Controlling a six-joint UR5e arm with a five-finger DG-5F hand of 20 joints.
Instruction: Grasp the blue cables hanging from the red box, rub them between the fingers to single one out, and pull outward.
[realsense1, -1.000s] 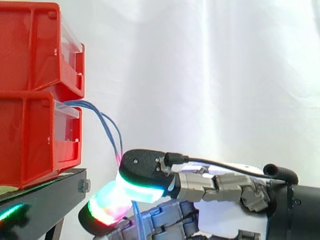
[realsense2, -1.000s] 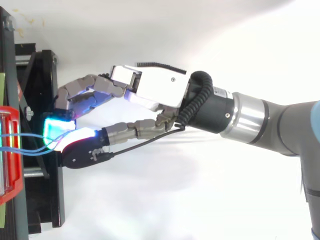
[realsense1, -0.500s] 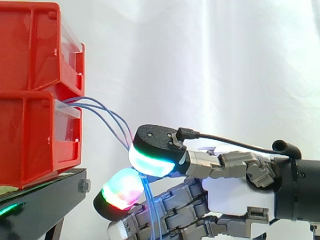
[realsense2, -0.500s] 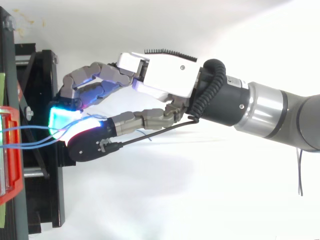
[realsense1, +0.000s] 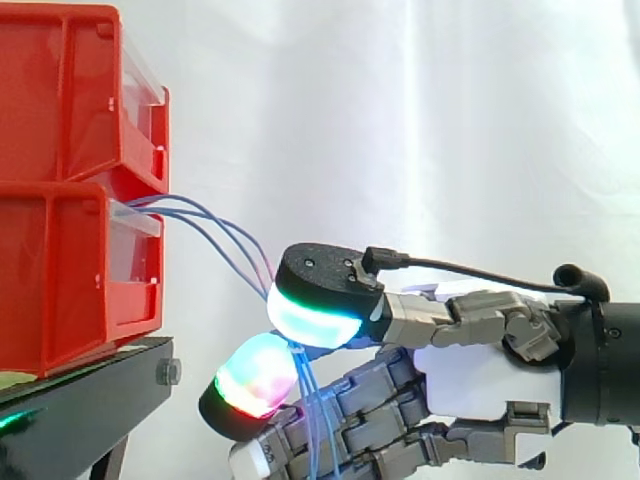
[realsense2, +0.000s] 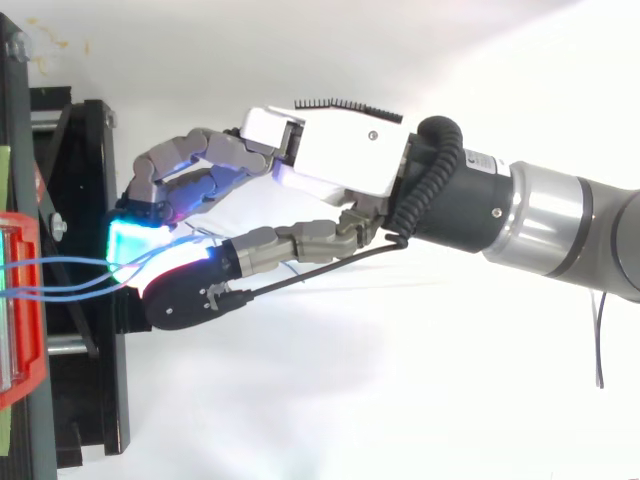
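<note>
Strands of the blue cables (realsense1: 228, 238) leave the front of the lower red box (realsense1: 60, 285) at the left of the side view and slope down to the lower centre. There we see the hand (realsense1: 470, 385) clenched on them. Its pads (realsense1: 310, 322), a cyan one above and a red-and-green one below, press together with the strands caught between. Below the pinch the loose ends hang past the curled fingers. We make out about three strands entering the grip, so we judge that none is singled out yet. In the top view the hand (realsense2: 330, 165) reaches in from the right, its tips near the edge of the black stand (realsense1: 90, 395), with open space behind it for pulling away from the box. We think the strands slope rather than droop because the grip draws them outward. A hard tug now could drag all of them.
</note>
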